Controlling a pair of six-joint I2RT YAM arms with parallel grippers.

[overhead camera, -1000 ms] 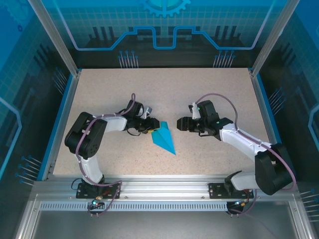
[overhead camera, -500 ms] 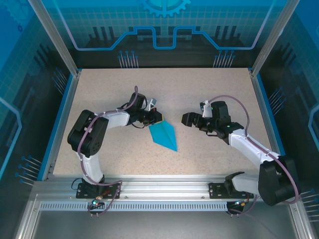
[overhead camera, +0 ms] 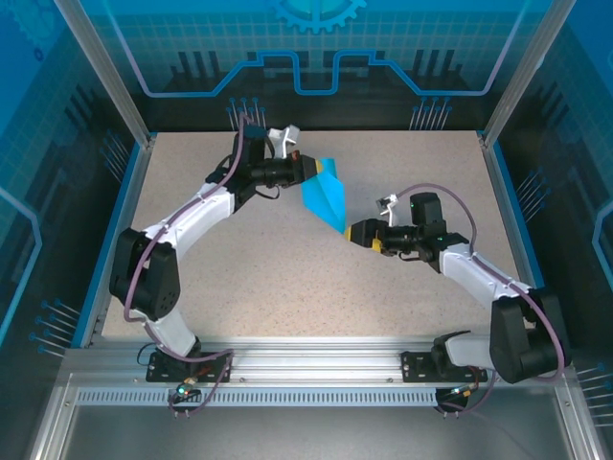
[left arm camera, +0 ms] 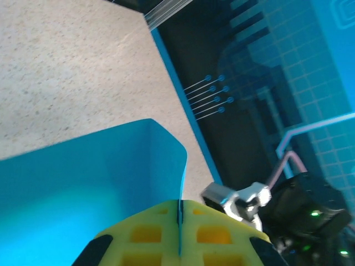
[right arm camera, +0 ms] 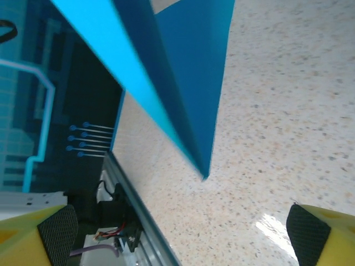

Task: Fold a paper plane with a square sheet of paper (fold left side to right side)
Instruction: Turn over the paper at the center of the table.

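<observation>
The folded teal paper plane (overhead camera: 326, 195) hangs in the air over the far middle of the table, its pointed tip aimed down and toward the right arm. My left gripper (overhead camera: 312, 168) is shut on its upper edge. In the left wrist view the yellow fingers (left arm camera: 138, 235) pinch the thin paper edge, and the sheet (left arm camera: 83, 183) spreads away to the left of the left gripper (left arm camera: 179, 209). My right gripper (overhead camera: 353, 233) stands open just beside the tip. In the right wrist view the plane (right arm camera: 183, 66) tapers to its tip above the speckled table, ahead of the wide-spread right gripper (right arm camera: 183, 228).
The speckled table (overhead camera: 287, 278) has a blue rim (overhead camera: 117, 225) on the left and right sides. Aluminium posts (overhead camera: 512, 81) and blue panels close in the back and sides. The right arm's body (left arm camera: 302, 208) shows beyond the left fingers.
The left arm closed on the plane and lifted it off the table toward the far side. The right gripper opened wide beside the tip.
</observation>
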